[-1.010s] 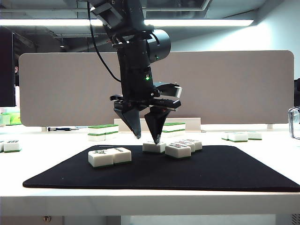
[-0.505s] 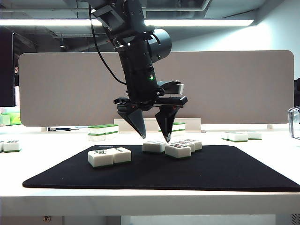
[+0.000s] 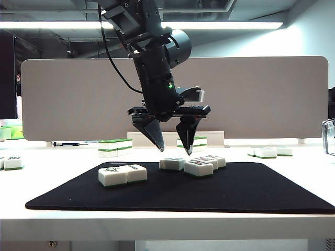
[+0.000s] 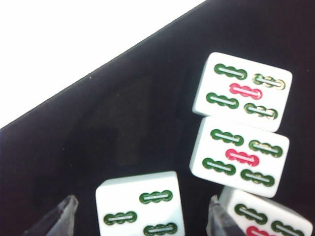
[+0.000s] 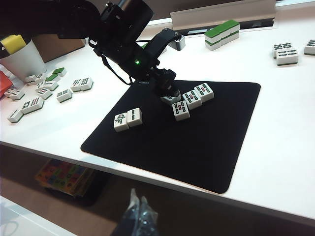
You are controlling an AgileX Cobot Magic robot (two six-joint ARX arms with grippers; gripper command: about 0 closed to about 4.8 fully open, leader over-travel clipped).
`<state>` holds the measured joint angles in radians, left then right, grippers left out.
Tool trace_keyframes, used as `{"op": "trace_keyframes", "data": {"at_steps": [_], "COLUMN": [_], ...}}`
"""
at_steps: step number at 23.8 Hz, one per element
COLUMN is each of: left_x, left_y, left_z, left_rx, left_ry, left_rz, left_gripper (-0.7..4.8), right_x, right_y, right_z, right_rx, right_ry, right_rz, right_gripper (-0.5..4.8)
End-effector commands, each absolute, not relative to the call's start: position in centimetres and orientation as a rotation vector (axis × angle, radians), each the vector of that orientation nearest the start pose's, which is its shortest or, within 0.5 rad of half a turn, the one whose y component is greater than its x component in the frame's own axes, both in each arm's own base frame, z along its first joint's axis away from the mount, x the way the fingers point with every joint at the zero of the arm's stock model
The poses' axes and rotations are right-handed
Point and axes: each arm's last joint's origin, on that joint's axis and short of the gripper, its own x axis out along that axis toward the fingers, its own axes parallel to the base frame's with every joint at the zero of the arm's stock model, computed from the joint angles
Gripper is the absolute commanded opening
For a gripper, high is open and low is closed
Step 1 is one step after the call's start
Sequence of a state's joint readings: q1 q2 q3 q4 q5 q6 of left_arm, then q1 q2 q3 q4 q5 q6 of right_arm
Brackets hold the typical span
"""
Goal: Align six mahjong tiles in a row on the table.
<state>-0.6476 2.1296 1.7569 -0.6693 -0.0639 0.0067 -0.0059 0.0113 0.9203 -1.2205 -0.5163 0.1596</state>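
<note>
Several white mahjong tiles lie on the black mat (image 3: pixel 209 191) on the table (image 3: pixel 157 225). A touching pair (image 3: pixel 122 174) sits at the mat's left. My left gripper (image 3: pixel 175 150) hangs open just above a single tile (image 3: pixel 172 163), its tips clear of it. In the left wrist view that three-bamboo tile (image 4: pixel 140 206) lies between the fingertips (image 4: pixel 66 216) of the left gripper (image 4: pixel 142 209). Beside it three five-bamboo tiles (image 4: pixel 239 156) run in a line. My right gripper (image 5: pixel 138 206) is shut and empty, raised in front of the table edge.
Green-topped stacked tiles (image 3: pixel 115 146) stand behind the mat before the grey divider (image 3: pixel 251 94). More loose tiles lie at the far right (image 3: pixel 269 152) and on the table's left side (image 5: pixel 44 93), near a white cup (image 5: pixel 22 59).
The left gripper has opened wider, lifted its tips off the single tile and tilted a little to the right. That tile stays on the mat. The right arm has not moved.
</note>
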Motion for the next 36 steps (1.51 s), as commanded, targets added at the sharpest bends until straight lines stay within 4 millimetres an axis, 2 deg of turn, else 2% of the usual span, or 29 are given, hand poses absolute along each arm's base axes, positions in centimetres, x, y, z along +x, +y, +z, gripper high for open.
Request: {"op": "trace_keyframes", "data": {"at_steps": [1, 18, 22, 25, 29, 33, 36], "left_x": [37.2, 37.4, 37.4, 37.4, 37.1, 35.4, 34.7], "left_y": [-27.2, -27.0, -27.1, -27.1, -26.8, -25.7, -25.2], "left_z": [20.7, 19.3, 19.3, 19.3, 20.0, 22.3, 22.2], "left_rx": [0.336, 0.343, 0.343, 0.344, 0.351, 0.379, 0.477], "left_ry": [0.997, 1.051, 1.049, 1.05, 1.061, 1.135, 1.198], "left_rz": [-0.5, -0.487, -0.488, -0.488, -0.488, -0.48, -0.542], "left_gripper": [3.49, 3.29, 2.3, 2.09, 2.09, 2.09, 2.09], "right_x": [-5.5, -5.5, -5.5, -5.5, -5.5, -5.5, -5.5], "right_y": [1.5, 1.5, 1.5, 1.5, 1.5, 1.5, 1.5], "right_z": [30.9, 30.9, 30.9, 30.9, 30.9, 30.9, 30.9], "right_rx": [0.226, 0.226, 0.226, 0.226, 0.226, 0.226, 0.226], "right_ry": [0.316, 0.316, 0.316, 0.316, 0.316, 0.315, 0.316], "right_rz": [0.484, 0.484, 0.484, 0.484, 0.484, 0.483, 0.483], "right_gripper": [-0.01, -0.01, -0.01, -0.01, -0.01, -0.01, -0.01]}}
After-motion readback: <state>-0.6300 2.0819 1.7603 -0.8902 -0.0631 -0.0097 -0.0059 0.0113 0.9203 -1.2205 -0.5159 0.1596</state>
